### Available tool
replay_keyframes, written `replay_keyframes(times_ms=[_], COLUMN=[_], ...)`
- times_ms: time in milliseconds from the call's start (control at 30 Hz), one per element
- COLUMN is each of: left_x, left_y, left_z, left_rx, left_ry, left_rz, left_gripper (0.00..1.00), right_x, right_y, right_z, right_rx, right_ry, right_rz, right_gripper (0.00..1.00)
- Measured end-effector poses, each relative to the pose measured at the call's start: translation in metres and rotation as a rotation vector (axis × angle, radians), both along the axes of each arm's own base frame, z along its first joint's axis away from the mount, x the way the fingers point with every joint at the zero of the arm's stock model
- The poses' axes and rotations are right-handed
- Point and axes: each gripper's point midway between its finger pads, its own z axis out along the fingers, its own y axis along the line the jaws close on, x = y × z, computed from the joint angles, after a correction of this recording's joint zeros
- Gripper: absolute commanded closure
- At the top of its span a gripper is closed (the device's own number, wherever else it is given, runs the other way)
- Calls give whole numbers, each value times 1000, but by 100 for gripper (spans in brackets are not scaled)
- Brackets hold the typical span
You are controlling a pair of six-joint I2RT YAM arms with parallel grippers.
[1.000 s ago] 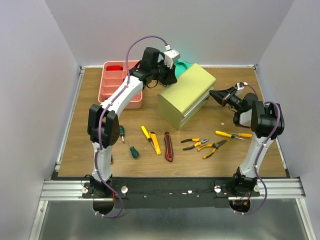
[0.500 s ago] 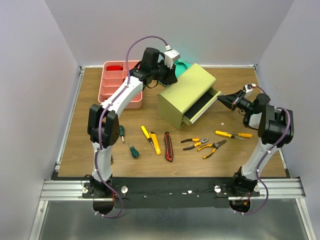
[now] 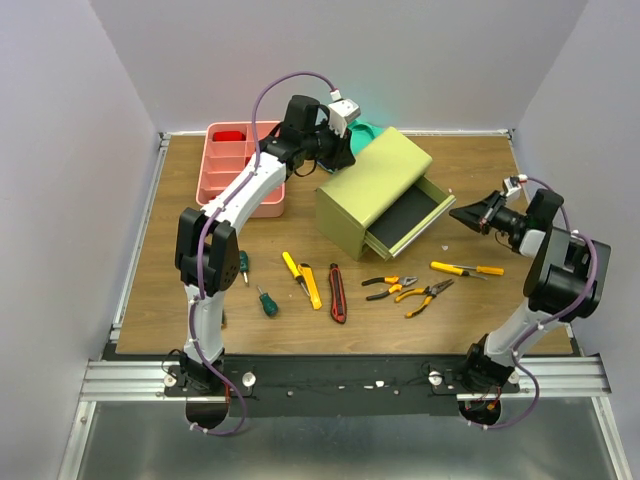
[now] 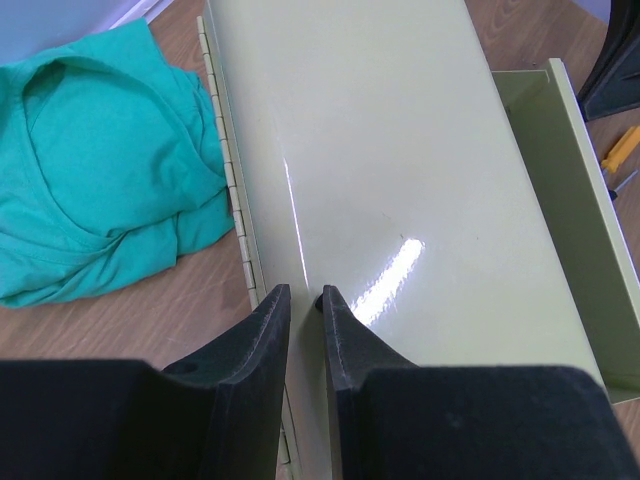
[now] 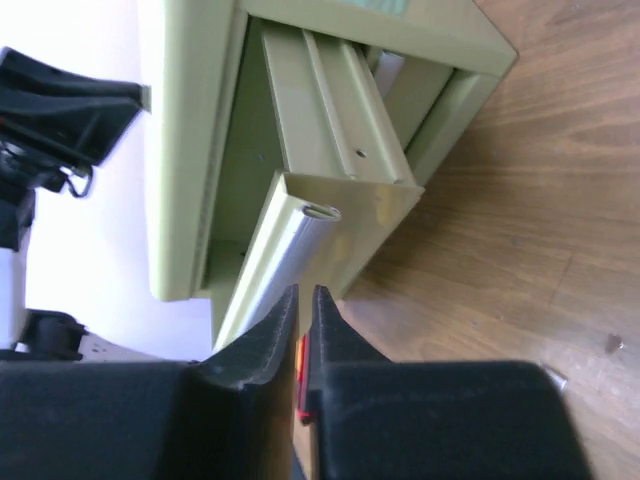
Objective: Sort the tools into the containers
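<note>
The olive-green chest [image 3: 372, 188] stood at the far middle of the table [image 3: 150, 290], set at an angle, with its lower drawer [image 3: 412, 220] pulled out toward the right. The left gripper [image 3: 340, 157] rested over the chest's top at its far left edge. In the left wrist view its fingers [image 4: 268, 320] were almost pressed together, with only a thin slit between them and nothing in it, their tips down on the glossy lid beside the hinge. The green cloth [image 4: 100, 160] lay crumpled just behind the chest. The right gripper [image 3: 458, 213] hung to the right of the open drawer, apart from it in the top view. Its own camera showed the two fingers [image 5: 335, 340] drawn nearly together, pointing at the drawer's rolled metal handle [image 5: 275, 255]; whether they touched it I could not tell. The pink tray [image 3: 243, 170] sat at the far left with a red item [image 3: 230, 134] in its farthest compartment. The tools all lay on the table in front of the chest:

- two green-handled screwdrivers [image 3: 243, 266] at the left
- a yellow-handled screwdriver [image 3: 292, 268] touching a yellow utility knife [image 3: 312, 288]
- a red-black utility knife [image 3: 337, 293] beside the yellow one
- two pliers [image 3: 390, 286] close together near the middle
- another yellow screwdriver [image 3: 467, 268] at the right, in front of the right gripper
</note>
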Motion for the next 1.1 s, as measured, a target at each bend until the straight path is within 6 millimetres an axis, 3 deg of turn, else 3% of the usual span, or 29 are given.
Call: replay_keyframes(times_ms=[33,233,467,600,733,867,967,1000,1033,1100], left_x=[0,1,9,10,-15,-42,-57,-61,-66,-70], left_y=[0,0,7,25,66,109,124,126,128,131], left_z=[0,1,9,19,38,65,79,78,76,70], left_rx=[0,0,10,22,19,-9,-26,-27,-25,-19], left_ry=[0,-3,-1,-5,9,-40,-89,-94,-95,-89], left_rz=[0,3,74,153,258,345,379,382,384,389], left_gripper=[73,69,62,54,46,39,39,39,39,39], right_x=[-2,-5,-24,-49,-66,-92,-106,-108,-108,-107], right_y=[-1,-5,-11,-13,-23,-33,-37,-39,-42,-46], right_z=[-2,3,62,75,63,30,11,6,2,-4], right_rx=[-21,-120,-401,-604,-806,-977,-1018,-1030,-1049,-1084], right_ry=[-3,-21,-245,-327,-374,-403,-403,-410,-430,-465], right_rz=[8,60,102,116,176,369,498,534,573,617], right_gripper=[60,48,41,41,41,40,40,39,31,30])
